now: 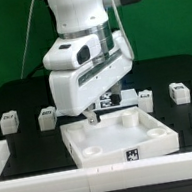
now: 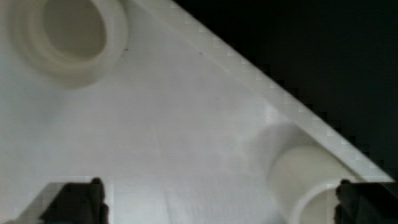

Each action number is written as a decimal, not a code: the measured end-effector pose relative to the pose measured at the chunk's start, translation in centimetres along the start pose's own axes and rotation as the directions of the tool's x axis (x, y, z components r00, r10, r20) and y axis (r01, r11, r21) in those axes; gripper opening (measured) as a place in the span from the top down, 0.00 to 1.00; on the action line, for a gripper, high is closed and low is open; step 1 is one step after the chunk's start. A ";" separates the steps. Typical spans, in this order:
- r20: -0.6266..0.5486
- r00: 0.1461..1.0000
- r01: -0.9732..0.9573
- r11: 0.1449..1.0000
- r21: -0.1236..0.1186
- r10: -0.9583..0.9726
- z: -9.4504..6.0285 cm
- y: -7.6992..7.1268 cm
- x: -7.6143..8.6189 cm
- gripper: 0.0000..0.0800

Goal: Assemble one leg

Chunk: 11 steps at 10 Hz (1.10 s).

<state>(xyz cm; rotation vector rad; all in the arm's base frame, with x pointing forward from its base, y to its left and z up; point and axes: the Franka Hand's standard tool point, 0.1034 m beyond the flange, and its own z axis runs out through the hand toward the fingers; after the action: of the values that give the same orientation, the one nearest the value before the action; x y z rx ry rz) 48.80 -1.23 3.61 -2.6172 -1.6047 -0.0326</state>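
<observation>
- The fingers (image 2: pixel 71 200) are spread wide, with nothing held; the gripper (image 2: pixel 217 203) is poised over the panel (image 2: pixel 160 130).
- A black-and-white tag (image 1: pixel 132 157) is borne on the panel's front wall.
- The leg (image 1: pixel 47 117), also tagged, is seen on the table (image 1: pixel 23 98) beyond the panel.

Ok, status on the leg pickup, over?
Gripper open, empty, over the panel. Legs loose either side, none held. Nothing seen in the way.
</observation>
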 end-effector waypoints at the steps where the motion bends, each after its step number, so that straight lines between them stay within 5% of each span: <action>1: 0.016 0.996 0.092 0.996 -0.014 -0.092 0.1 -0.3 0.3 0.19; 6: 0.030 0.986 0.165 0.986 -0.010 -0.164 0.2 -0.4 0.1 0.19; 8: 0.027 0.937 0.349 0.937 0.009 -0.349 0.7 0.0 -2.1 0.19; 11: 0.027 0.861 0.506 0.861 0.042 -0.508 2.2 -0.8 -3.1 0.19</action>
<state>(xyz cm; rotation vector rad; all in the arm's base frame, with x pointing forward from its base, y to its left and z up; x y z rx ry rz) 46.61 -3.45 1.31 -2.1011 -2.2377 0.0148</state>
